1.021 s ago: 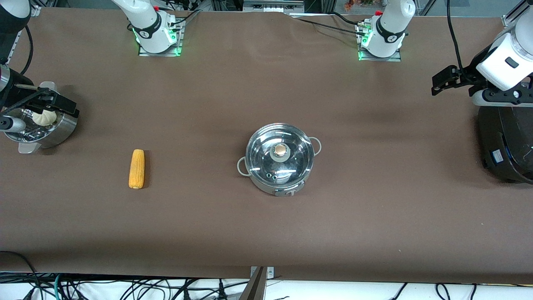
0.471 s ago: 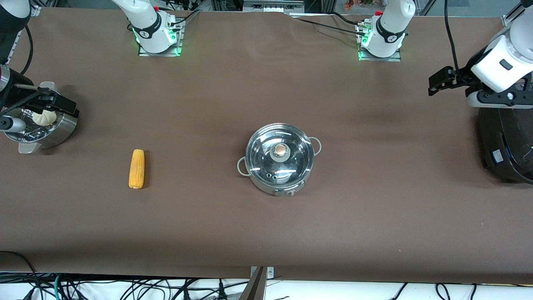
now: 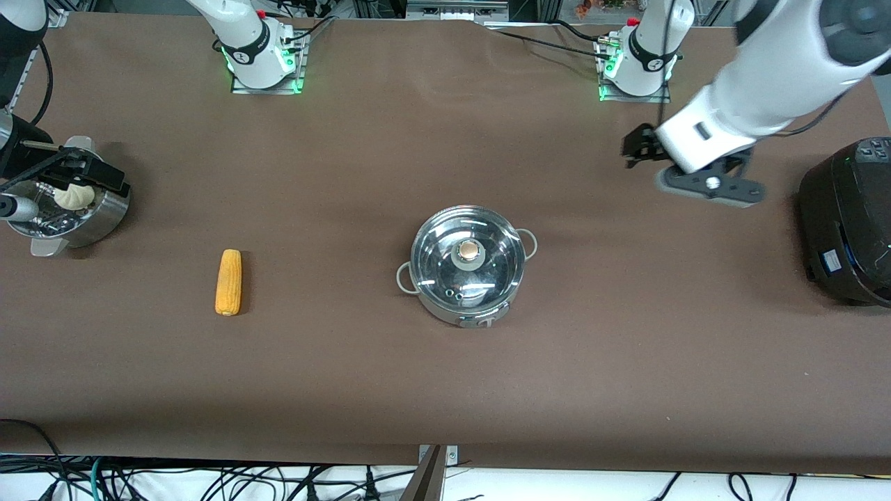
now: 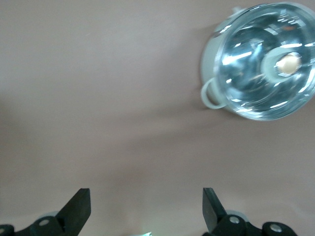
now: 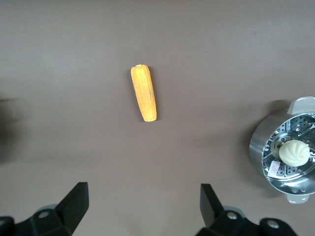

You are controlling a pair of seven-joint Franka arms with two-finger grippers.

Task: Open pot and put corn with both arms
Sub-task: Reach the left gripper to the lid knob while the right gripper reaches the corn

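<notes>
The left gripper [image 3: 637, 149] has swung in from the black cooker [image 3: 846, 223] toward the pot [image 3: 468, 264], jaws wide; it should centre over the lid's knob [image 3: 469, 249]. The right gripper [image 3: 94, 174], open, waits above the steamer bowl [image 3: 104, 219]; the corn [image 3: 228, 282] lies between.

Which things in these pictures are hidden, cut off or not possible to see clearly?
- Inside of the pot: front view, reflections on the glass lid hide it.
- Black cooker: front view, cut off by the picture's edge.
- Steamer bowl: front view, the right gripper partly covers it.
- Left gripper: front view, blurred.
</notes>
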